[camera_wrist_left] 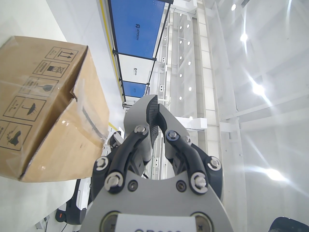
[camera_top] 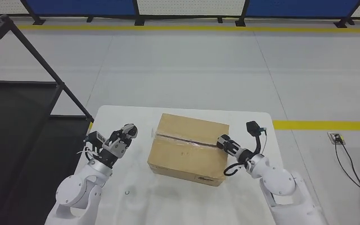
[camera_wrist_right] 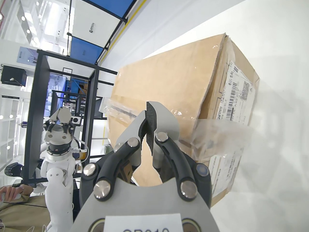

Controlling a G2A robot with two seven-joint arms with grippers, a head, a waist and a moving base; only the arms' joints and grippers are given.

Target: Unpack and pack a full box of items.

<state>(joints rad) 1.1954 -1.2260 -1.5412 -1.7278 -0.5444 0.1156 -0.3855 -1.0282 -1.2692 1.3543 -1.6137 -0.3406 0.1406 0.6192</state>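
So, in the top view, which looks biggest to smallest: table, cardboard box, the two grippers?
1. table
2. cardboard box
3. left gripper and right gripper: they look about alike, so I can't rank those two.

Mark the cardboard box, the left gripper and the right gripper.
cardboard box [camera_top: 188, 147]: top view, its top face.
left gripper [camera_wrist_left: 157, 108]: left wrist view, between its fingertips.
right gripper [camera_wrist_right: 148, 112]: right wrist view, between its fingertips.

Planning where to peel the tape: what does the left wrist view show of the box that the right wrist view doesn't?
Left wrist view: the box side printed with handling symbols, clear of the shut left pincer. Right wrist view: a box side with a shipping label and loose clear tape, beyond the shut right pincer. Both: the box closed, with its taped seam.
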